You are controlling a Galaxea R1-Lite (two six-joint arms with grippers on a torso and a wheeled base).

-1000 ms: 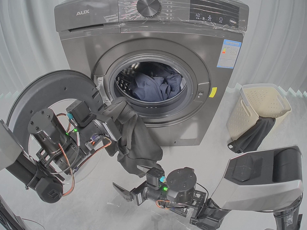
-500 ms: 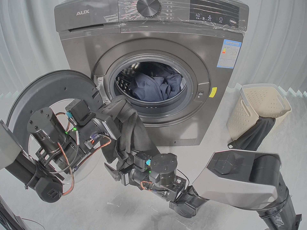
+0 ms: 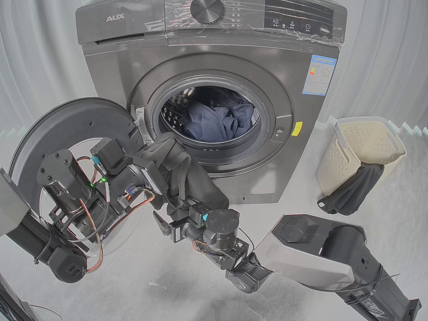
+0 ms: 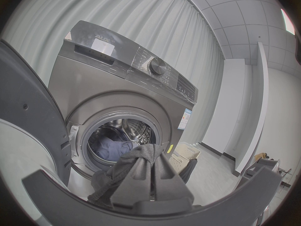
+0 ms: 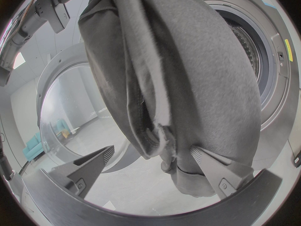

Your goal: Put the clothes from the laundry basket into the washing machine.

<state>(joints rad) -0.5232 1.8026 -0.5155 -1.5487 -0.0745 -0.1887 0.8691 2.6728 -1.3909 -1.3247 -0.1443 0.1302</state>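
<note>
A dark grey garment (image 3: 191, 179) hangs from my left gripper (image 4: 152, 160), which is shut on its upper fold just below and left of the washing machine's drum opening (image 3: 214, 112). My right gripper (image 5: 152, 153) is open under the garment's lower end (image 5: 175, 116), with one finger on each side of the hanging cloth. Blue clothes (image 3: 214, 121) lie inside the drum. The beige laundry basket (image 3: 361, 150) stands on the floor to the right, with another dark garment (image 3: 352, 190) draped over its front rim.
The round washer door (image 3: 67, 125) is swung open to the left, right behind my left arm. The grey washing machine (image 3: 209, 59) stands against a pale curtain. Bare floor lies between the machine and the basket.
My right arm has swung left and down, bringing its open fingers around the garment's hanging end. The left gripper has barely moved and keeps its hold.
</note>
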